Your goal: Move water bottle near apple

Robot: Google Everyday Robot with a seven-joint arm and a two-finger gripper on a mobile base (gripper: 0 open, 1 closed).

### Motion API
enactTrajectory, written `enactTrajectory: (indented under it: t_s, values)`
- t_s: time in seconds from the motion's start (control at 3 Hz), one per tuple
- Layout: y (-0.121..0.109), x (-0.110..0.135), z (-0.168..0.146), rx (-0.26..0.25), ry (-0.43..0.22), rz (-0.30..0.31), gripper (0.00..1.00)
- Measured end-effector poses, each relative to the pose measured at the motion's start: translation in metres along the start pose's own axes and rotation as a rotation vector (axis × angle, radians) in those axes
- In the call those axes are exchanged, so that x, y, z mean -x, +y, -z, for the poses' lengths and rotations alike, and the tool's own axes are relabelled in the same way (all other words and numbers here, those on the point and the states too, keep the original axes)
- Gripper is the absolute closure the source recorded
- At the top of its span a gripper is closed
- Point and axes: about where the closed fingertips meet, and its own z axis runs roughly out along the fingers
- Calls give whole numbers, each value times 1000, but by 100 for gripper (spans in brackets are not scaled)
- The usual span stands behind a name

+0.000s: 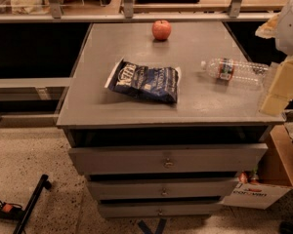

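Looking through the camera view, I see the water bottle lying on its side at the right of the table, well apart from the apple at the far edge. The gripper hangs just right of the bottle; it is open. Probably light, slick and roll-prone: I'd grasp across the label.
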Motion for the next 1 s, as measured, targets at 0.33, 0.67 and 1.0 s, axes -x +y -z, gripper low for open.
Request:
enactTrajectory:
  t_s: [0.33,0.67,1.0]
  values:
    - [-55,13,-16,-59,18,84,0]
    - [-55,13,-17,-59,18,84,0]
    - [-59,9,-17,-68,36,84,0]
